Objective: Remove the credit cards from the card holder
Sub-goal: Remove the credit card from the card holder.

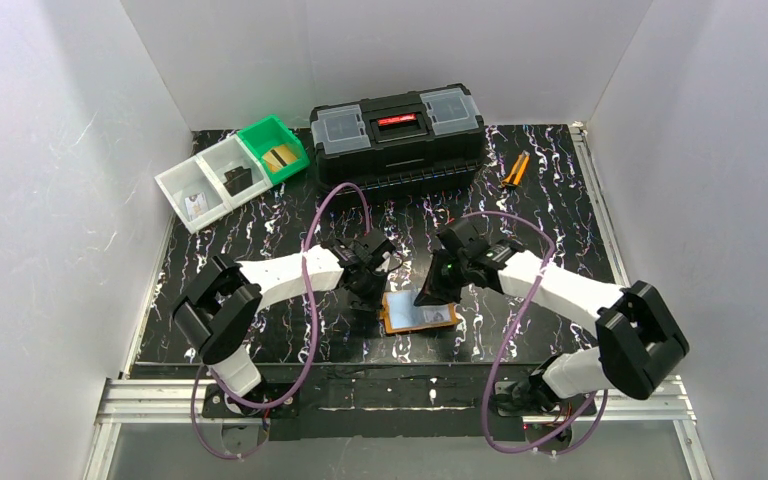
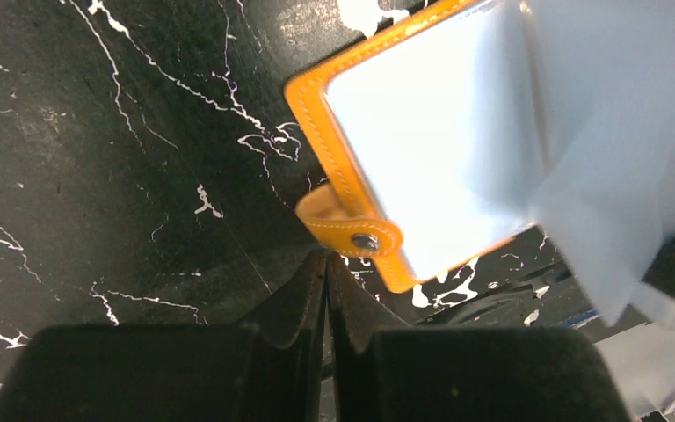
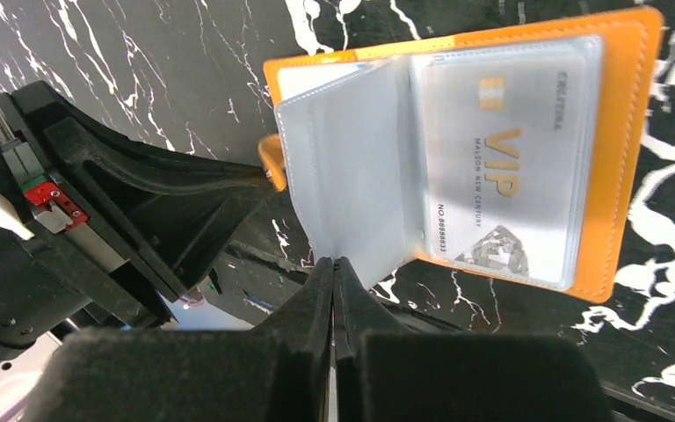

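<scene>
The orange card holder [image 1: 392,312] lies open on the black marbled table between my grippers. In the right wrist view, a silvery VIP card [image 3: 501,167] sits in its clear right pocket. My right gripper [image 3: 334,262] is shut on the lower edge of a clear pocket leaf [image 3: 343,176], which stands lifted; the leaf also shows in the left wrist view [image 2: 598,132]. My left gripper [image 2: 327,255] is shut with its tips against the holder's snap tab [image 2: 360,236]. I cannot tell whether it pinches the tab. A gold-tan card [image 1: 280,157] and a dark card [image 1: 237,180] lie in the bins.
A green bin [image 1: 260,134] and two white bins [image 1: 222,158] stand at the back left. A black toolbox [image 1: 397,135] stands at the back centre, with orange-handled pliers [image 1: 515,170] to its right. White walls enclose the table.
</scene>
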